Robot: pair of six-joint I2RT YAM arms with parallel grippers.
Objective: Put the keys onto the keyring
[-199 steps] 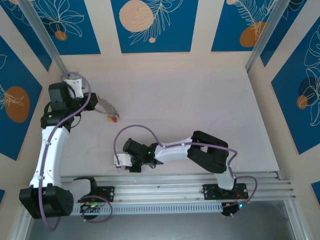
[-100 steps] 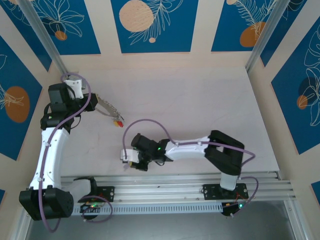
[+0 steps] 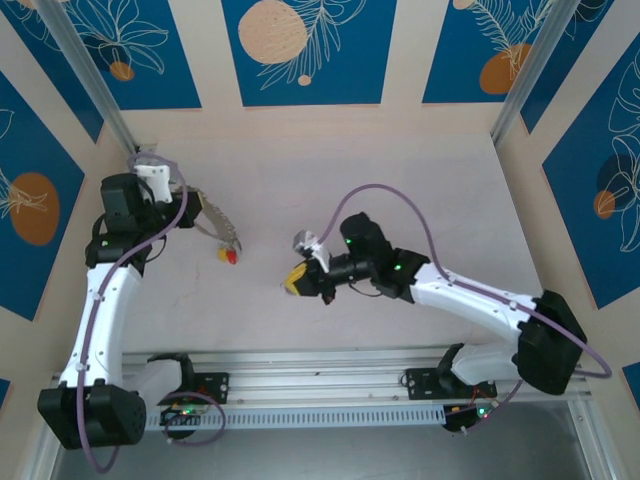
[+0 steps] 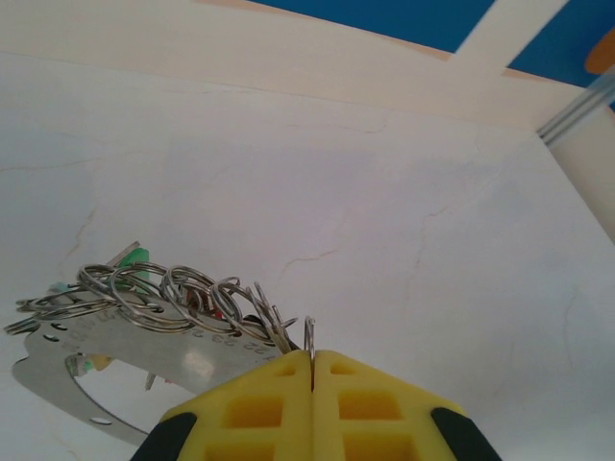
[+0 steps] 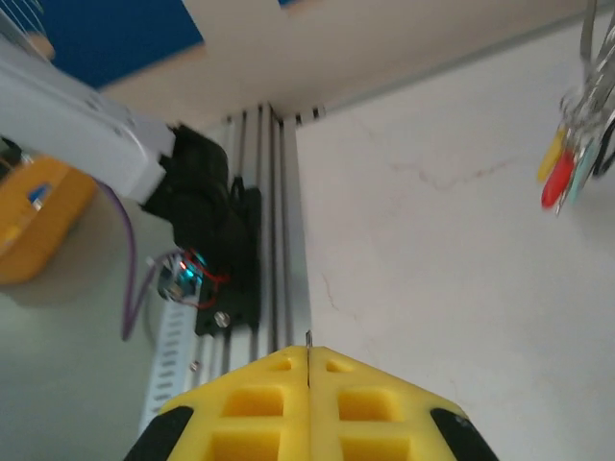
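My left gripper (image 3: 197,201) hangs at the left of the table, shut on the edge of the keyring (image 3: 220,225). In the left wrist view a thin metal loop (image 4: 309,333) stands pinched between the yellow fingers (image 4: 259,403), with several small steel rings (image 4: 163,298) and a flat metal tag (image 4: 144,351) strung to the left. Red and yellow keys (image 3: 229,255) dangle at its low end, and they show again in the right wrist view (image 5: 559,171). My right gripper (image 3: 297,281) is above mid-table, shut on a thin metal piece whose tip (image 5: 307,337) pokes out; the rest of this key is hidden.
The aluminium rail (image 3: 350,362) runs along the near edge, and the left arm's black base (image 5: 207,230) with its cable sits on it. Blue and cream wall panels (image 3: 300,50) close the back and sides. Open tabletop (image 3: 420,190) lies at the right.
My right arm has swung from the near rail up and out to mid-table, closer to the keyring. My left gripper has stayed almost still, with the keyring swaying slightly.
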